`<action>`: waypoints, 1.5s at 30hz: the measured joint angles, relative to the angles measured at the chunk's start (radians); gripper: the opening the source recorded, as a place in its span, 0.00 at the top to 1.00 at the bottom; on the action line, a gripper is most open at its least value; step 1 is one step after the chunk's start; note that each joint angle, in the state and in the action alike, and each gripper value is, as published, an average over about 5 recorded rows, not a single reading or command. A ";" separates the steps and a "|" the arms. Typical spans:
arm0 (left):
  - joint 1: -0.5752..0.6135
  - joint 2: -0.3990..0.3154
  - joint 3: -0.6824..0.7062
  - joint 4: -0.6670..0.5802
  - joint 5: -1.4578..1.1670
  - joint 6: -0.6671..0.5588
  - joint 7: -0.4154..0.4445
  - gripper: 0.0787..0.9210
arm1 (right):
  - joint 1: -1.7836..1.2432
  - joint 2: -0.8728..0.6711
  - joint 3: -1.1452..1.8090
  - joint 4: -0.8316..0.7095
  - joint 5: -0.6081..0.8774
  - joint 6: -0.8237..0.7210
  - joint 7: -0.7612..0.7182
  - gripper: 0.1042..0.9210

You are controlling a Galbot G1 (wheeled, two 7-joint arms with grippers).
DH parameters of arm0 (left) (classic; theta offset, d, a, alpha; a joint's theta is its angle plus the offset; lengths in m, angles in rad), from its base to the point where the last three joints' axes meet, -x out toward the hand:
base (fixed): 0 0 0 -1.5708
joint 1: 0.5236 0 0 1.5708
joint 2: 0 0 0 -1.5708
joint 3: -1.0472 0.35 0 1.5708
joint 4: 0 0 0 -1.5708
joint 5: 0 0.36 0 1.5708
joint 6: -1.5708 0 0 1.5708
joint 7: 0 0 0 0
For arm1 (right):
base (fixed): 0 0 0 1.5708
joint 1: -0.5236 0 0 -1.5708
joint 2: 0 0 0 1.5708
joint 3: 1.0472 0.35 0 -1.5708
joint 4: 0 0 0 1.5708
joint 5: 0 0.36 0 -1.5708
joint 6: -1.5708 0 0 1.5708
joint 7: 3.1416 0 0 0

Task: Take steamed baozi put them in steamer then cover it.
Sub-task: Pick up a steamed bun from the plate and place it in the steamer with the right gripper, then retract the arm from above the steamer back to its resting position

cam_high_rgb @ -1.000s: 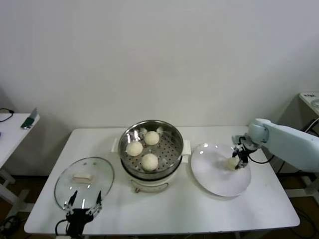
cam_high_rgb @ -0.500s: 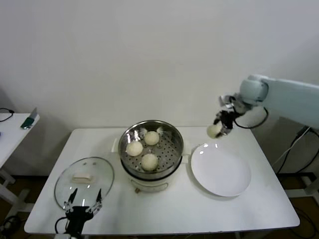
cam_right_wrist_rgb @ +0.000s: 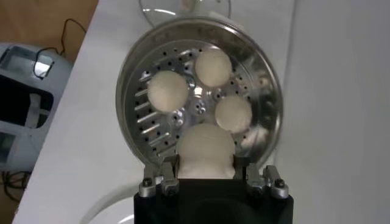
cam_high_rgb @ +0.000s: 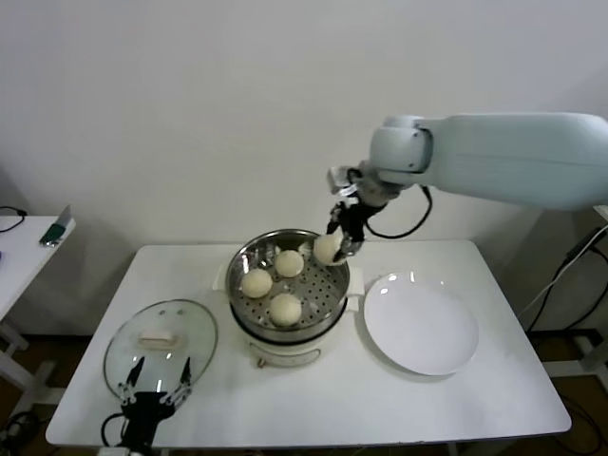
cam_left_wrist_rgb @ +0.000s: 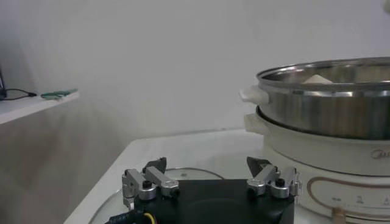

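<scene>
Baozi (cam_high_rgb: 327,249) number four hangs clamped in the right gripper (cam_high_rgb: 340,241) above the steamer's (cam_high_rgb: 334,302) far rim, three buns (cam_high_rgb: 274,282) already inside; left gripper (cam_high_rgb: 152,391), fingers spread wide, waits near the glass lid (cam_high_rgb: 190,328)

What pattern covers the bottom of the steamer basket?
Rows of small round holes in shiny metal on the steamer, clearest in the right wrist view.
</scene>
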 measured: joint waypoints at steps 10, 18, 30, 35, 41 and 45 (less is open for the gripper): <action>0.008 0.003 -0.004 0.004 -0.009 -0.007 -0.003 0.12 | -0.118 0.088 0.009 -0.069 -0.080 -0.017 0.038 0.38; 0.001 0.002 -0.002 0.010 -0.010 -0.006 -0.003 0.12 | -0.200 0.117 0.014 -0.118 -0.147 -0.024 0.056 0.39; -0.006 0.007 -0.005 0.016 -0.020 -0.005 -0.003 0.12 | -0.267 0.140 0.026 -0.158 -0.202 -0.026 0.066 0.34; -0.006 0.009 -0.007 0.012 -0.025 0.000 0.000 0.12 | -0.265 0.139 0.038 -0.165 -0.193 -0.011 0.057 0.22; 0.000 0.015 -0.009 0.001 -0.028 0.000 0.004 0.12 | -0.227 0.114 0.070 -0.172 -0.126 0.026 0.027 0.12; -0.001 0.021 -0.010 -0.007 -0.031 -0.005 -0.004 0.12 | -0.202 0.069 0.109 -0.167 -0.067 0.037 0.021 0.12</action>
